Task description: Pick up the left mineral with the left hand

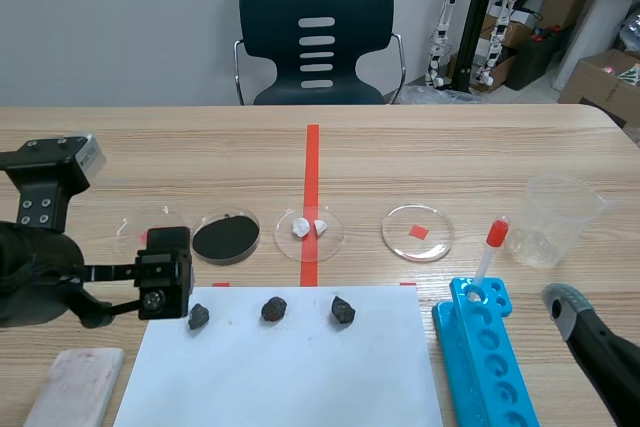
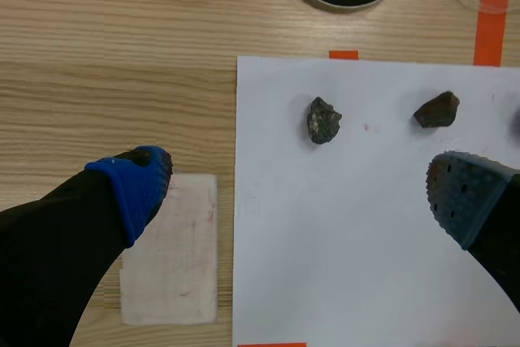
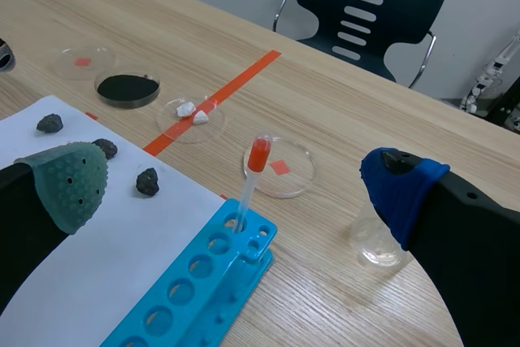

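Left hand (image 2: 299, 188), jaws wide, left mineral (image 2: 323, 119) just ahead.

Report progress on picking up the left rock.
Done: the left gripper is open near the left rock. In hand: nothing; the rock lies untouched on the paper, ahead of the fingers. Left: move over it, lower, close and lift.

A blue plastic tube rack (image 1: 490, 367) holds a red-bulbed dropper (image 1: 490, 252) near a clear plastic cup (image 1: 558, 222). A black chair (image 1: 280, 7) stands behind the bench (image 1: 450, 147).
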Robot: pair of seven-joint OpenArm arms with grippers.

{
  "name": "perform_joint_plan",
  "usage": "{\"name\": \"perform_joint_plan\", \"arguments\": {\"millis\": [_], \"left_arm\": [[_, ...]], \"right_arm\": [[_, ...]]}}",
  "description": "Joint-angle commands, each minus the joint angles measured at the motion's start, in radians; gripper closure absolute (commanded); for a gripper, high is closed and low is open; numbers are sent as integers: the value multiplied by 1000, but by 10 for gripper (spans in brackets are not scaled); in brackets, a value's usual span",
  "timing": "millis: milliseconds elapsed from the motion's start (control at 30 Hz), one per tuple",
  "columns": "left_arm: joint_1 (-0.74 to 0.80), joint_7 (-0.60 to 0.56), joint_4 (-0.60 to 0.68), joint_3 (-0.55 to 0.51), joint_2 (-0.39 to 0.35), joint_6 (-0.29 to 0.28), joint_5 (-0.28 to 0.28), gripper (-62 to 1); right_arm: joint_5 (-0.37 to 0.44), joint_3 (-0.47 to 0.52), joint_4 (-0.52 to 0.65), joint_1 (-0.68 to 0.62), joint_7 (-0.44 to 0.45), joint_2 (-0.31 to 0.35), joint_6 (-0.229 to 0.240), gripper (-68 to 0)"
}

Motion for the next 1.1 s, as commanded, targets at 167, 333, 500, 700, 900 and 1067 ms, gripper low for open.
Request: {"name": "perform_joint_plan", "arguments": {"millis": [167,333,500,700,900,1067], "left_arm": [[-113,118,-94,58,32,99,97,-623],[-200,235,-185,79,62,111,143,-623],[-266,302,-272,116,85,123,162,-623],[-327,303,-348,174,115,126,164,-623],[-365,297,-404,209,145,152,186,-623],[-401,297,-496,208,170,156,195,-623]], "right_arm": [[10,3,14,6,11,11,-1,-679],[10,3,14,6,11,11,-1,-679],[10,3,14,6,11,11,-1,-679],[10,3,14,6,11,11,-1,-679],[10,3,14,6,11,11,-1,-679],[10,3,14,6,11,11,-1,-679]]}}
